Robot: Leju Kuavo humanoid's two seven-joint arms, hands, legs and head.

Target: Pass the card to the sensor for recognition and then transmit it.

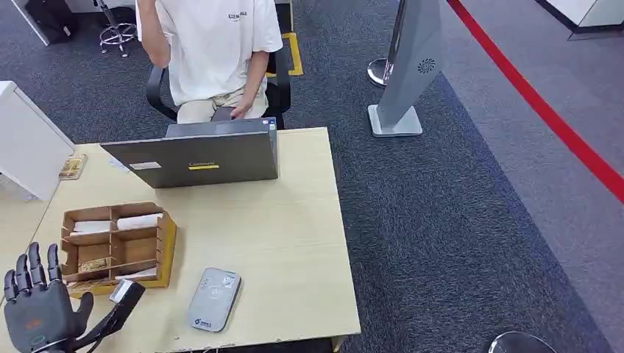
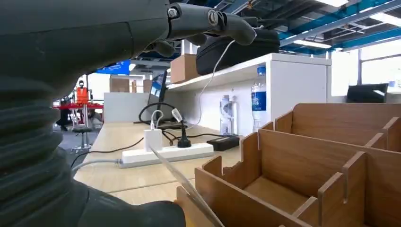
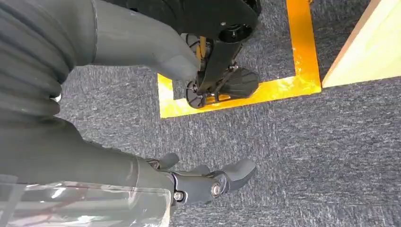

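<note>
The left hand (image 1: pixel 37 312) is open and empty beside the wooden organizer (image 1: pixel 118 246) (fingers spread upward). The rounded grey sensor (image 1: pixel 213 298) lies flat on the pale table (image 1: pixel 294 243). The right hand (image 3: pixel 208 182) hangs empty over rough carpet, fingers loosely curled.

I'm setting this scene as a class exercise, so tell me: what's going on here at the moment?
A humanoid robot stands at a wooden table. Its left hand is raised near the table's front corner, fingers spread, beside a wooden organizer with compartments. A grey card sensor lies flat near the front edge with nothing on it. The right hand hangs over the carpet holding nothing. Across the table, a person sits behind a laptop. The left hand holds no card.
</note>
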